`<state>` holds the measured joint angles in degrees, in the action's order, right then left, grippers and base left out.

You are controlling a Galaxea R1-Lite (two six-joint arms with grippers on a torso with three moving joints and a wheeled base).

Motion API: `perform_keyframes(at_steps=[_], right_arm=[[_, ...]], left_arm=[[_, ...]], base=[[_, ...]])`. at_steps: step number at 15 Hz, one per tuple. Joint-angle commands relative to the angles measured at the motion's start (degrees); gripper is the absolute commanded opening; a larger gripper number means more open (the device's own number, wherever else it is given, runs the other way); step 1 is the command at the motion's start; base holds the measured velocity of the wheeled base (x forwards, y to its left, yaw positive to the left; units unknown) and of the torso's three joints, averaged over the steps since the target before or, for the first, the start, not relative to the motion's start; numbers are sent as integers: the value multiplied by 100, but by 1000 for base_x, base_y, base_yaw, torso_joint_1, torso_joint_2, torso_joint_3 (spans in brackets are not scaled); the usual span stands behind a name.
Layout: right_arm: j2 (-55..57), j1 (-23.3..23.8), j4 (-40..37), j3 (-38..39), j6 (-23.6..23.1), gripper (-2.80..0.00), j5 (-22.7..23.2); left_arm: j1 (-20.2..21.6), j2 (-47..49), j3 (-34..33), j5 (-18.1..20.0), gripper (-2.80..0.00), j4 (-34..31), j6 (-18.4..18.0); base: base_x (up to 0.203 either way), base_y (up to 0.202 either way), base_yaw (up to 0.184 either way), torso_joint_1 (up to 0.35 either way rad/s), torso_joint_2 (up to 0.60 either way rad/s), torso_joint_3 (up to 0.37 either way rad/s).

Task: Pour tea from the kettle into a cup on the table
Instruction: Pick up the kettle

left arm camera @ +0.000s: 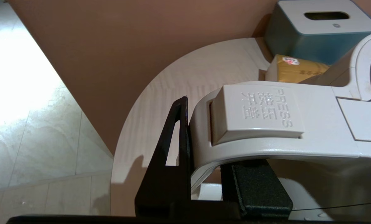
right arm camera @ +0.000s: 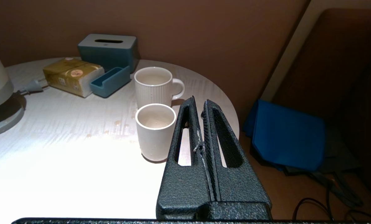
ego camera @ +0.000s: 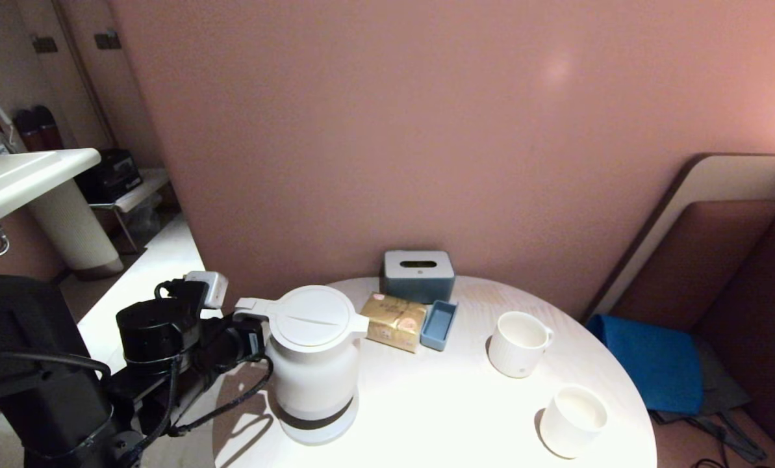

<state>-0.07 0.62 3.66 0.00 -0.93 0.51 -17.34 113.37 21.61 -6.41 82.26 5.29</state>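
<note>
Currently the kettle (ego camera: pixel 314 364) stands upright on its round base at the left side of the table (ego camera: pixel 439 409), its long axis vertical, the flat lid on top. Its spout juts toward the right, at the middle of the table, and its loop handle (left arm camera: pixel 266 124) sticks out the opposite way, over the table's left edge. The left gripper (ego camera: pixel 247 341) comes in from that edge and is clamped narrowly on the handle: in the left wrist view one black finger (left arm camera: pixel 176 146) lies against the outer curve and the other pad sits inside the loop, under the press button.

One plain cup (ego camera: pixel 572 420) stands near the right front rim of the table, mouth up, well apart from the kettle; whether it holds tea I cannot tell. One ribbed mug (ego camera: pixel 519 343) stands behind it, its small handle pointing right. At the back, against the wall, there is one blue tissue box (ego camera: pixel 417 275), with one yellow packet (ego camera: pixel 395 321) and one small blue tray (ego camera: pixel 438 324) just in front of it, side by side.

The right gripper (right arm camera: pixel 203 124) is held level, back in front of the table, its fingers pressed together on nothing. Between kettle and cup the tabletop lies bare, with a few droplets (right arm camera: pixel 120 124) near the cup. A blue cloth (ego camera: pixel 650 361) lies on the seat beyond the right rim.
</note>
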Motion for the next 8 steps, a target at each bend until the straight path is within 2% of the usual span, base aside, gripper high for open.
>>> perform_keyframes(at_steps=[1,4,8], right_arm=[[7,-1,12,0,-3,-280,2],[7,-1,3,0,-3,-280,2],[7,-1,3,0,-3,-280,2]], left_arm=[[-13,-426,175,-3,-280,-363,7],[-239,-1142,889,-29,-280,-1787,19],[-998,-1688,1899,-406,-280,-3800,-5]], base=[[0,0,0,0,0,0],[0,0,0,0,0,0],[0,0,0,0,0,0]])
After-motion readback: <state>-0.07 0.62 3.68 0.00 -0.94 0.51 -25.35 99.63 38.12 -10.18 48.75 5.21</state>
